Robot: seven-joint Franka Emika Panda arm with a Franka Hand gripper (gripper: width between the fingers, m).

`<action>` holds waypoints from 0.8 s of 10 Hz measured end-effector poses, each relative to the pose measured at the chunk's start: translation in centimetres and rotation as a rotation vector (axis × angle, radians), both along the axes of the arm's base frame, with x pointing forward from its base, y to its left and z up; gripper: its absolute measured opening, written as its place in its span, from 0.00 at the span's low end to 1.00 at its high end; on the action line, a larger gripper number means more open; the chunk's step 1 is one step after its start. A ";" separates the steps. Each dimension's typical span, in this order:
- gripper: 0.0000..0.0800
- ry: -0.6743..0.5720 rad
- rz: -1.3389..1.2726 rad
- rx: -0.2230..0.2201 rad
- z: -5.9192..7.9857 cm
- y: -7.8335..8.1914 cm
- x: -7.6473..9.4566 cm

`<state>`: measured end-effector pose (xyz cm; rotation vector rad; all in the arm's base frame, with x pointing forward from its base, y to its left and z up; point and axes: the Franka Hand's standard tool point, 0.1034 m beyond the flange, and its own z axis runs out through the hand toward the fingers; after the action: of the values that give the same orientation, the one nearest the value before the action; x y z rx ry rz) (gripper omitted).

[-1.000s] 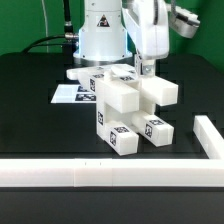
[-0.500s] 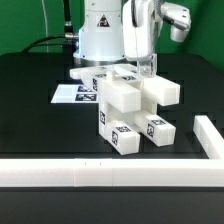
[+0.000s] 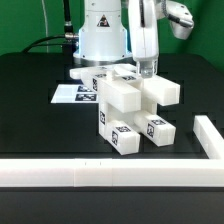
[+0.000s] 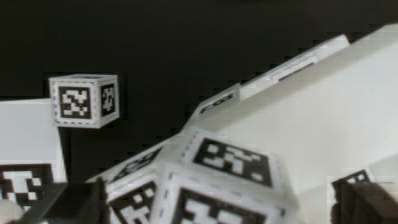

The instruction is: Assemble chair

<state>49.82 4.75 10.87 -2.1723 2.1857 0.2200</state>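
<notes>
**A:** Where's the chair [image 3: 128, 108]?

**B:** Mid-table [image 3: 30, 120], a little toward the front edge and just short of the rail [image 3: 100, 172]. It's a part-built cluster of thick white slabs and bars locked together. The tags face outward, and it rests on its lower blocks.

**A:** And the gripper [image 3: 147, 69]?

**B:** It hangs straight down over the far side of the cluster, with its tips right at the uppermost bar. I can't tell whether they touch it or sit just clear. The jaws are wide open, though I can't tell whether they're still moving. The exterior view shows them only as a blur, but the wrist view shows them apart, with the chair's tagged faces between.

**A:** Which step, then?

**B:** I'd judge it's partway through turning the tagged block in, opening to grip it again. Nothing hangs from the arm and the cluster looks seated, but I think the work at that top joint is still going on.

**A:** What's left?

**B:** The white piece [image 3: 82, 73] toward the table's far edge, by the marker board [image 3: 72, 94], is part of the chair, not a loose one. The wrist view also shows a small tagged block [image 4: 84, 100] standing apart from the cluster. I can't say which part it is.

**A:** Next move?

**B:** Probably close on the tagged block again and turn it further in. Any snag on the way could twist the joints.
</notes>
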 end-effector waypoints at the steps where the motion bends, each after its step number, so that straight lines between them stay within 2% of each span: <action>1: 0.81 -0.012 0.083 0.005 0.0 0.0 0.0; 4: 0.81 -0.014 0.343 0.024 0.1 0.2 -0.3; 8: 0.81 -0.036 0.825 0.037 0.4 0.3 -0.3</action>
<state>49.56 5.10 11.24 -2.8782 1.1300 0.2360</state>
